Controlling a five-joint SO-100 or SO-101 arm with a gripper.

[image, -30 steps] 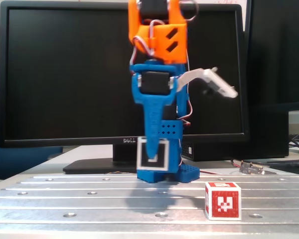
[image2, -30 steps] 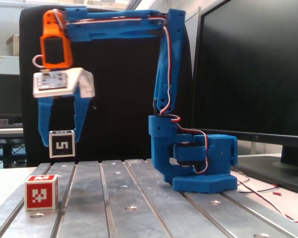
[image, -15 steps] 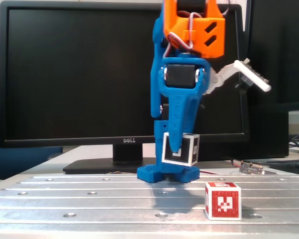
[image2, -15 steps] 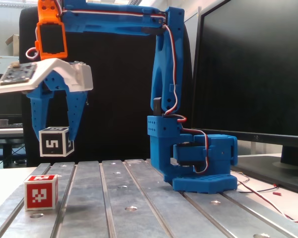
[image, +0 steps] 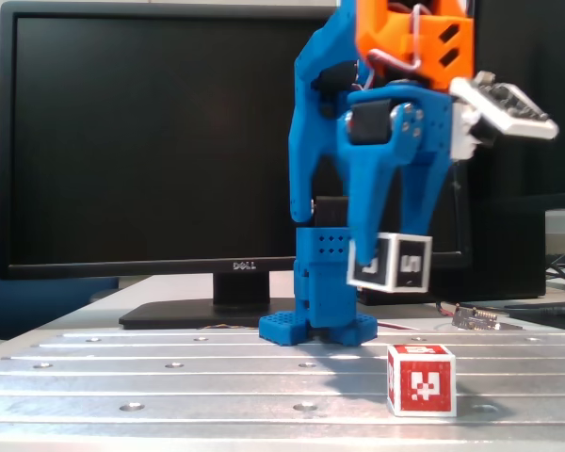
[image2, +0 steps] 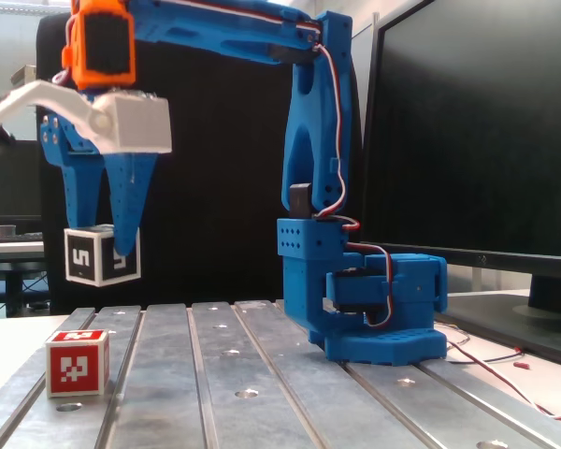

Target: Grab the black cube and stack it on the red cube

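Black cube (image: 390, 263), white edges; red cube (image: 421, 379)

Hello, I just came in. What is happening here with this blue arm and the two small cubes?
The blue arm's gripper holds the black cube in the air between its fingers. The red cube sits alone on the metal table, with nothing on top of it. In both fixed views the black cube hangs higher than the red one and a little to the side, so the stacking is not yet done.

Open air between held black cube (image2: 101, 254) and red cube (image2: 77, 362).
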